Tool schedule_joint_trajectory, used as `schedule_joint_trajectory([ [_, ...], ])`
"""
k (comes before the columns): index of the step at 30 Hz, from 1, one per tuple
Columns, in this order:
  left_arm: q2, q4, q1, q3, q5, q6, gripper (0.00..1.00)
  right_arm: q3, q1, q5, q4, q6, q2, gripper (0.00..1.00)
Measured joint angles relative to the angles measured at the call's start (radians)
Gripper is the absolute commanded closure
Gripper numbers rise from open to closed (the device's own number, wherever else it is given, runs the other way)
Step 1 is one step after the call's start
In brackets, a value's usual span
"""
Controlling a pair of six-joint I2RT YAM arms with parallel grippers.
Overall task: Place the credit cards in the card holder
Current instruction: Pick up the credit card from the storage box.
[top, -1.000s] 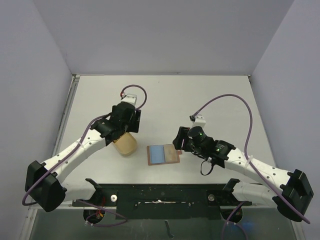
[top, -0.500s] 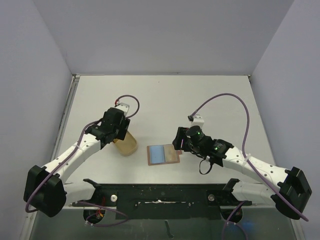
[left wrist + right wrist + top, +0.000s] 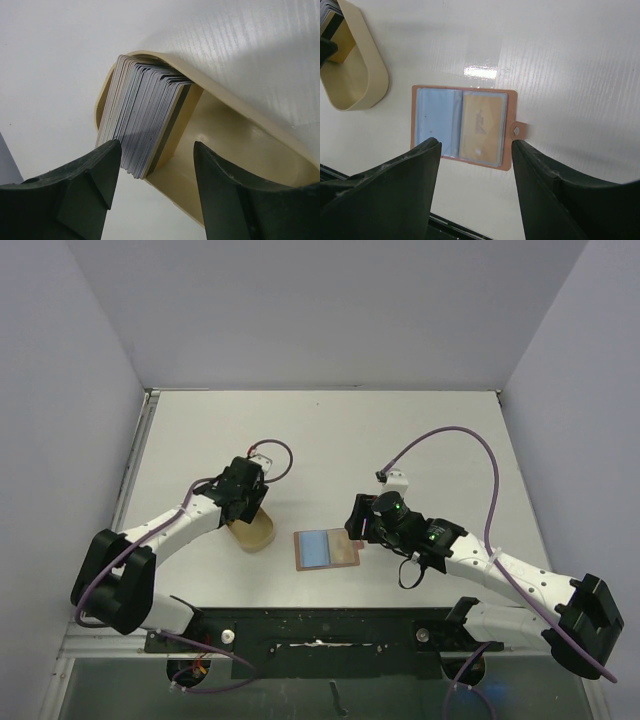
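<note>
The reddish-brown card holder (image 3: 326, 549) lies open flat near the table's front middle; it also shows in the right wrist view (image 3: 463, 126). A light blue card (image 3: 434, 121) sits in its left pocket and a gold card (image 3: 481, 126) in its right pocket. A stack of grey-white cards (image 3: 142, 120) with a dark-striped gold card at its end stands on edge in the pale tan case (image 3: 235, 145). My left gripper (image 3: 156, 165) is open and empty, its fingers astride the stack's near end. My right gripper (image 3: 476, 165) is open and empty, just above the holder's right side.
The pale tan case (image 3: 253, 528) with one rounded end lies left of the holder, partly under my left gripper (image 3: 243, 495). My right gripper (image 3: 362, 518) sits at the holder's right edge. The dark front rail (image 3: 320, 632) runs along the near edge.
My left gripper has moved a little and come down closer over the tan case and its card stack. The right arm and the holder have not moved.
</note>
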Motion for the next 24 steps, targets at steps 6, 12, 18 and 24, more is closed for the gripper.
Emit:
schedule_joint_trajectory([
  [6,0.027,0.007,0.0,0.0,-0.041,0.032,0.48,0.0,0.0,0.0,0.0,0.0,0.001,0.41],
  [12,0.027,0.021,0.0,0.0,-0.078,0.053,0.54,0.0,0.0,0.0,0.0,0.0,0.001,0.41],
  [18,0.027,0.025,0.0,0.0,-0.092,0.058,0.61,0.0,0.0,0.0,0.001,0.0,0.001,0.41],
  [24,0.031,0.026,-0.001,0.0,-0.092,0.059,0.63,0.0,0.0,0.0,0.008,0.0,0.003,0.41],
])
